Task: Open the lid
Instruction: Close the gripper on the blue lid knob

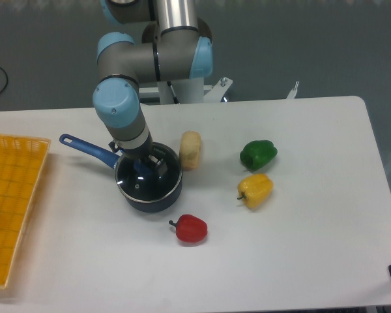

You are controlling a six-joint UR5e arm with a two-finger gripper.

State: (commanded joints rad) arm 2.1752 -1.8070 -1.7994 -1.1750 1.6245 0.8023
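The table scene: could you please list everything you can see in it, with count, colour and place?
Lid: one, clear glass, on the saucepan.
Saucepan: one, dark blue, left of centre.
Bread roll: one, pale yellow, right of the saucepan.
Green pepper: one, right of centre.
Yellow pepper: one, in front of the green one.
Red pepper: one, front of the saucepan.
Tray: one, orange, left edge.
Table: one, white.
Gripper: one, dark, over the lid.

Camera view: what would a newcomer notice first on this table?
The grey and light-blue robot arm reaches down onto the dark blue long-handled saucepan, its gripper at the round glass lid. Right of it lie a green pepper, a yellow pepper and a red pepper.
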